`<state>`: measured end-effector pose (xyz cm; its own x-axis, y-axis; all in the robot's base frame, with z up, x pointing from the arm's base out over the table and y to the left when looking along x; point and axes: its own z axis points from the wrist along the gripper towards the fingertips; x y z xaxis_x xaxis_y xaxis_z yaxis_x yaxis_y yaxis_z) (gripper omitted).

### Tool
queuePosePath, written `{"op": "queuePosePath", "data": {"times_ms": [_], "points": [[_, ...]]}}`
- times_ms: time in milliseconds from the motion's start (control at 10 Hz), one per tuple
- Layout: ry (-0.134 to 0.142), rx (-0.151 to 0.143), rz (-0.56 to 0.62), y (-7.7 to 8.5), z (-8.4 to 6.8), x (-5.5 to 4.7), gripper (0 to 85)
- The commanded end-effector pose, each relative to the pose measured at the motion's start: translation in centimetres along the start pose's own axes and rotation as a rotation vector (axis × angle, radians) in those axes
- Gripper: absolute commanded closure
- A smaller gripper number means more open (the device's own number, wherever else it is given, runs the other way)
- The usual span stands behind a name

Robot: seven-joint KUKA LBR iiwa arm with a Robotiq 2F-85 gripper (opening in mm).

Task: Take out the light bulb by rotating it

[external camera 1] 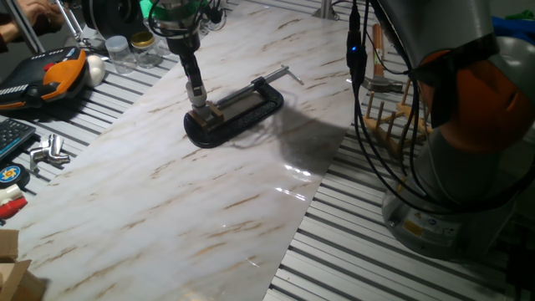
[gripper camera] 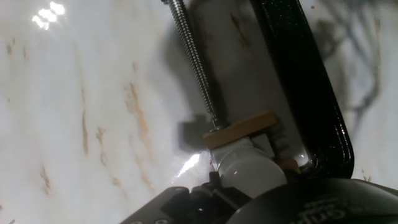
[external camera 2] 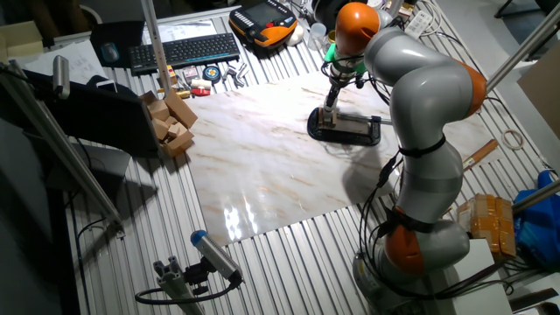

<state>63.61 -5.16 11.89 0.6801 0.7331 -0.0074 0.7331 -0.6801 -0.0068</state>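
On the far left of one fixed view, an orange-and-black handheld pendant (external camera 1: 58, 75) lies on the slatted aluminium bench (external camera 1: 401, 267), with a smaller white egg-shaped object (external camera 1: 96, 69) just beside it and two clear glass jars with lids (external camera 1: 132, 50) a little further along. Right of these, the two-finger gripper (external camera 1: 198, 99) points down at the near end of a black cast-iron C-clamp (external camera 1: 238, 113), which lies flat on the white marble-patterned board (external camera 1: 167, 192). The clamp's steel screw (gripper camera: 196, 62) runs along its length and presses a small tan wooden pad (gripper camera: 239, 129). In the hand view, the small frosted-white round light bulb (gripper camera: 249, 168) sits just behind that pad, inside the clamp's frame and right under the hand. The fingers appear closed around it, though the contact itself is hidden. At the far right stands the grey-and-orange arm base (external camera 1: 460, 125).
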Motion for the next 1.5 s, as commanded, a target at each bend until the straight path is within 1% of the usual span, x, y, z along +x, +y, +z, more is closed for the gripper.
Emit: {"op": "queuePosePath", "data": {"times_ms": [0,800,1100,1200,1400], "points": [[-0.001,0.002,-0.008,-0.01,0.00,-0.01,85.0],[0.002,-0.010,-0.041,0.05,-0.27,0.05,85.0],[-0.001,0.010,-0.135,0.05,-0.24,0.07,85.0],[-0.002,0.011,-0.156,0.06,-0.21,0.08,85.0],[0.010,0.006,-0.184,0.08,-0.18,0.09,85.0]]}}
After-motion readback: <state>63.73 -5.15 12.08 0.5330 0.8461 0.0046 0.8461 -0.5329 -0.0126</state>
